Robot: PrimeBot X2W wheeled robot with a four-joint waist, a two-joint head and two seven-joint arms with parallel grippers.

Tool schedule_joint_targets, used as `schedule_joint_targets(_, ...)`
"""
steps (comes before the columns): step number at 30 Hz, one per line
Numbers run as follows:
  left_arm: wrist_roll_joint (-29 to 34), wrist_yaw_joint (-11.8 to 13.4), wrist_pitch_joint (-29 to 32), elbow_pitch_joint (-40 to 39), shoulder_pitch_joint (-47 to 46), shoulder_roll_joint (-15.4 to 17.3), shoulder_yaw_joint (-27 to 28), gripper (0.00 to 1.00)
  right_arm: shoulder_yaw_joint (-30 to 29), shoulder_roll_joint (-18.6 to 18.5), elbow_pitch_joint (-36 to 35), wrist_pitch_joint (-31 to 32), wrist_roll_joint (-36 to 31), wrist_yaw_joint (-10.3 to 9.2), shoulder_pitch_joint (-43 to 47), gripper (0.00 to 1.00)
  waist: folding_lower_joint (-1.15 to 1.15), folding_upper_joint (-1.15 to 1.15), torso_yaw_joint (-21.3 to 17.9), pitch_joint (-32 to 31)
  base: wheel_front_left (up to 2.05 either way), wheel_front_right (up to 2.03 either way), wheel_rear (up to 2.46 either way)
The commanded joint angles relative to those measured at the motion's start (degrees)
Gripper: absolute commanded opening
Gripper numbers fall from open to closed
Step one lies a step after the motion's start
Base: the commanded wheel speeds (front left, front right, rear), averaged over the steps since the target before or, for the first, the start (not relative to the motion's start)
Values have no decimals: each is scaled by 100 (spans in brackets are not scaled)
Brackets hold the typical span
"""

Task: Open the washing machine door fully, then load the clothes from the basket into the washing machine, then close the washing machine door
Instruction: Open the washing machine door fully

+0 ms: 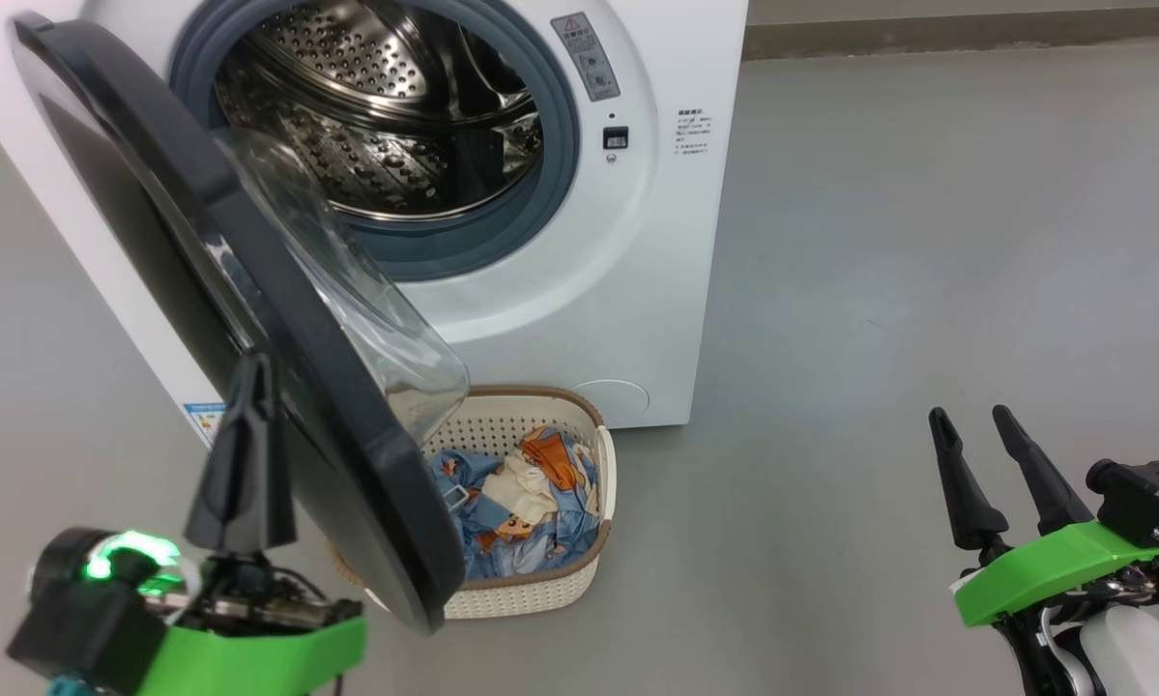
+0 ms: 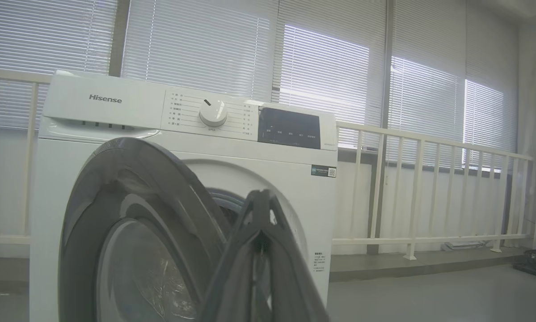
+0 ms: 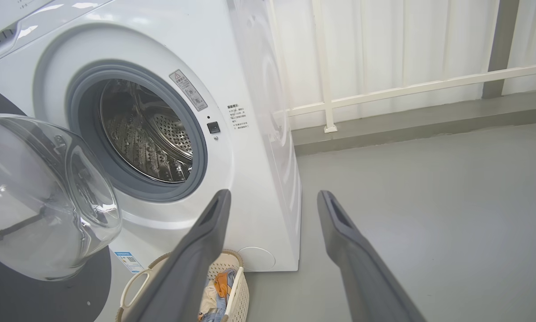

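Where the door (image 1: 347,454) covers the basket (image 1: 540,592), clothes (image 1: 540,522) partly hidden, left gripper (image 1: 250,369) clenched, right gripper (image 1: 970,418) released.

Door swung out across the basket's left side; your open lane is on the right.

The washing machine door (image 1: 347,454) juts toward you from the machine's left side. Its black rim hides the near-left corner of the basket (image 1: 606,474), and its glass bowl (image 1: 347,290) bulges above the far-left rim. This leaves the clothes (image 1: 531,503) uncovered toward the right. Your left gripper (image 1: 253,367) stands on the door's outer side, so the door blocks it from the basket and the drum mouth (image 1: 376,106). Bare grey floor (image 1: 879,290) lies right of the washing machine (image 1: 637,290), and your right gripper (image 1: 970,414) has a free path across it to the basket's right rim.
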Motion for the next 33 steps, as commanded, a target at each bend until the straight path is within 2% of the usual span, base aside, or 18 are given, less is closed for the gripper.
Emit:
schedule_joint_targets(1, -12, -20, 13, -305, -229, 23, -38, 0, 59, -57, -121, -71, -72, 33, -25, 100, 0, 0, -4, 3, 0, 0, 0)
schedule_joint_targets(9, -181, -20, 390, -362, -213, 0, -801, 0, 104, -15, -116, -71, -72, 33, -47, 100, 0, 0, -57, 29, 0, 0, 0)
schedule_joint_targets(14, -352, -15, 635, 144, -129, -23, -1151, 0, 132, 7, -129, -71, -74, 33, -84, 100, 0, 0, -136, 106, 0, 0, 0)
schedule_joint_targets(23, -586, -17, 633, 1203, -264, -12, -1253, 0, 151, 34, -133, -71, -87, 33, -155, 100, 0, 0, -266, 240, 0, 0, 0)
schedule_joint_targets(33, -702, 101, 521, 1688, -418, 18, -1098, 0, 170, 62, -97, -71, -80, 33, -166, 100, 0, 0, -322, 234, 0, 0, 0)
